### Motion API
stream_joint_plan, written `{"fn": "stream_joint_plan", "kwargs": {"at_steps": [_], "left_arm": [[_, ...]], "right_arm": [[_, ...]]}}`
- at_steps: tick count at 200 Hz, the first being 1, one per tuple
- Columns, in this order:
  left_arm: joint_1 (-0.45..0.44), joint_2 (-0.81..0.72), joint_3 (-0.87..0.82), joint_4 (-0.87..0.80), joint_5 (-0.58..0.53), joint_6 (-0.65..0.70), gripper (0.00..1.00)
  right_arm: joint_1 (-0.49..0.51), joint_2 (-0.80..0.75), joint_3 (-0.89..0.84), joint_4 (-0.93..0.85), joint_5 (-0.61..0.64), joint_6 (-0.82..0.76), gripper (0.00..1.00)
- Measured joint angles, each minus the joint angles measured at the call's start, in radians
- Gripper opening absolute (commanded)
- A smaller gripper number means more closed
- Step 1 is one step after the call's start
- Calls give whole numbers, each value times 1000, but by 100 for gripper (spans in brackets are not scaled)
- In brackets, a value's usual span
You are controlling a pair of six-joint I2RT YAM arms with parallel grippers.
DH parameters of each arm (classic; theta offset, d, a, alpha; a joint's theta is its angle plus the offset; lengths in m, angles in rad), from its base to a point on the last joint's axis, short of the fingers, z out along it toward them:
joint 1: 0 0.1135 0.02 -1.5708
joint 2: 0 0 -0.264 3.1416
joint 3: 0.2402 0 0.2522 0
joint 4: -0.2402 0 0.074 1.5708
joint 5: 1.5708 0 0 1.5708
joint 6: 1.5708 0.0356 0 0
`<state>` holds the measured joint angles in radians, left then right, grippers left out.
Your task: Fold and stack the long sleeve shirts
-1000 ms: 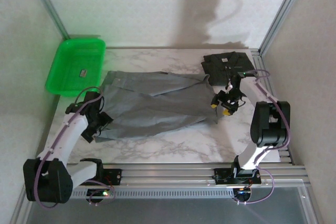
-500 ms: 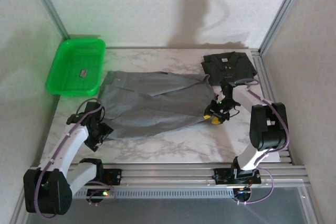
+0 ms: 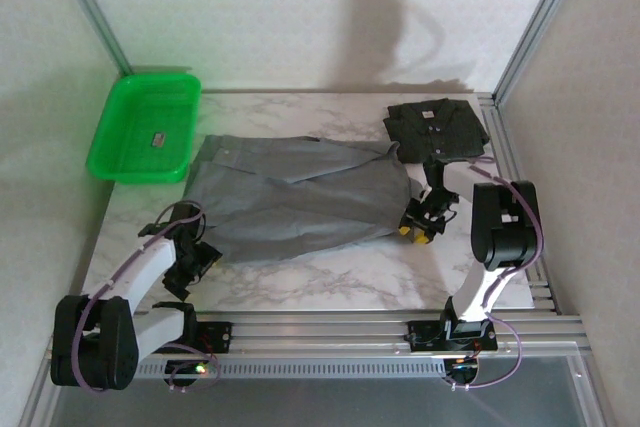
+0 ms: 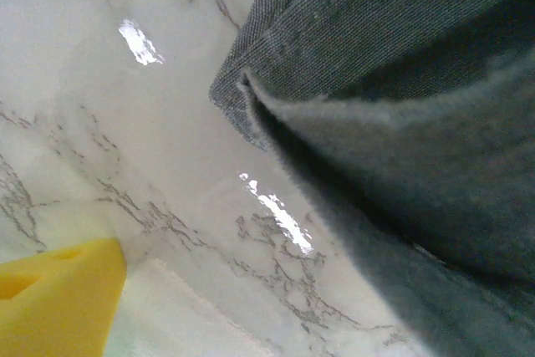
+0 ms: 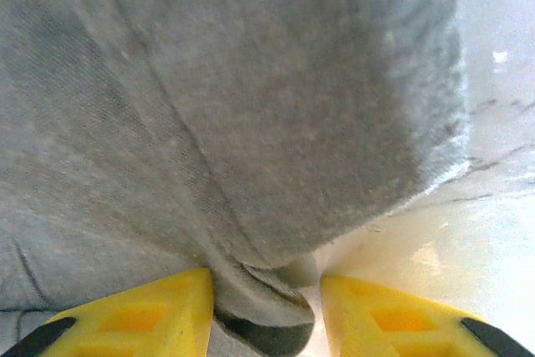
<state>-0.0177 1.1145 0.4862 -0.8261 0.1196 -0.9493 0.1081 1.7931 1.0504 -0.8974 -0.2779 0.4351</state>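
loosely spread soft grey shirt, right tool part open around its woven hem, left tool apart

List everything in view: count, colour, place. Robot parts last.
grey shirt: one, medium grey, spread flat across the middle of the table.
charcoal shirt: one, near black, folded at the far right corner.
tray: one, green, far left corner, a small dark item inside.
table: one, white marble.
left gripper: one, black with yellow pads, open at the grey shirt's near left corner.
right gripper: one, black with yellow pads, its fingers either side of a fold at the grey shirt's right edge.
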Motion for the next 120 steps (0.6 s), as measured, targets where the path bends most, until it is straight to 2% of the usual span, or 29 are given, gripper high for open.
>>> {"fn": "stream_joint_plan", "kwargs": {"at_steps": [46,75,120], "left_arm": [[0,0,0,1,0,-2,91],[0,1,6,7,1,-7,99],[0,-16,13,15,-2,-38,100]], "right_arm": [[-1,63,63,-61,35,48,40],[-6,104,119,-100,60,79,40],[-38,100,161,-58,140,87,50]]}}
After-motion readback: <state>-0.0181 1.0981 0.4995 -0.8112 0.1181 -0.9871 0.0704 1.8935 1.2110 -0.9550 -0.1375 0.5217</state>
